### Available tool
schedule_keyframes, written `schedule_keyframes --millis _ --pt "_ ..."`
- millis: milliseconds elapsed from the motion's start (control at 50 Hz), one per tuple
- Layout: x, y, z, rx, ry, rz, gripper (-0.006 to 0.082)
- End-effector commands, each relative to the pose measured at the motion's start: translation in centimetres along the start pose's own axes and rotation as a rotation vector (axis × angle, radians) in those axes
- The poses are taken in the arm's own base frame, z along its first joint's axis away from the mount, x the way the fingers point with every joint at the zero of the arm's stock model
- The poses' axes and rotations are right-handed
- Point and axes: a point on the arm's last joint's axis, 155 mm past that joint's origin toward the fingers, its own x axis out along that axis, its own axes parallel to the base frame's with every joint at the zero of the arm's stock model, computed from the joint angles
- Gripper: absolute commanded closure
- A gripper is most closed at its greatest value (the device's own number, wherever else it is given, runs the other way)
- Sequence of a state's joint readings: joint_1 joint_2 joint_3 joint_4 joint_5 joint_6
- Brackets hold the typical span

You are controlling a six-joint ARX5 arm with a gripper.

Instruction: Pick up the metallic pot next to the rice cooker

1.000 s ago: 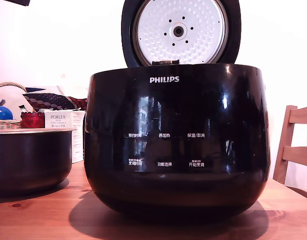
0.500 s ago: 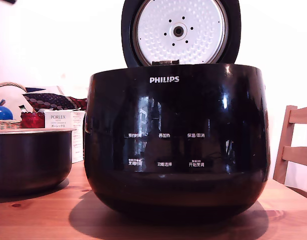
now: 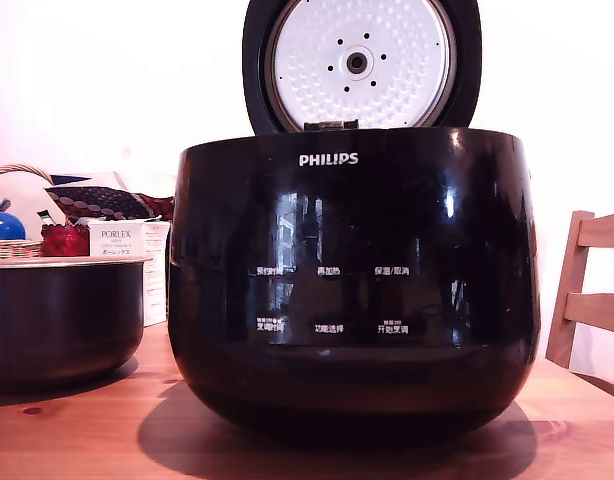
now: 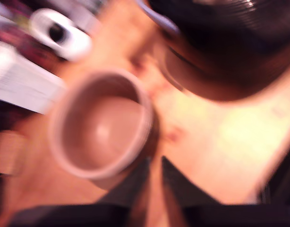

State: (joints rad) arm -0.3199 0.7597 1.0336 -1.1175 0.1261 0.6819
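Wrist view: approach step, gripper (image 4: 154, 163) above dark round metal pot (image 4: 101, 124) beside glossy black rice cooker (image 4: 230, 45); fingertips nearly together, holding nothing. Next: widen, straddle rim.

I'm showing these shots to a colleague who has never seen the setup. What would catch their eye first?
The big glossy black rice cooker fills the middle of the exterior view, its round lid standing open with a silvery dimpled plate. At that view's left edge sits the much shorter metallic pot on the wooden table. The blurred wrist view looks down into the empty pot, with the gripper just beside its rim.
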Motion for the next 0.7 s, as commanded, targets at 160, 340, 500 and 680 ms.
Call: schedule_keyframes --millis 160,340,500,680 --pt "1.6 0.1 -1.0 0.11 0.082 -0.041 0.0272" --pt "3.1 0.3 -2.9 0.337 0.194 -0.095 0.027" --pt "4.8 1.5 -3.4 0.419 0.262 -0.096 0.0216" --pt "7.5 2.5 -3.4 0.489 0.298 -0.123 0.0206"
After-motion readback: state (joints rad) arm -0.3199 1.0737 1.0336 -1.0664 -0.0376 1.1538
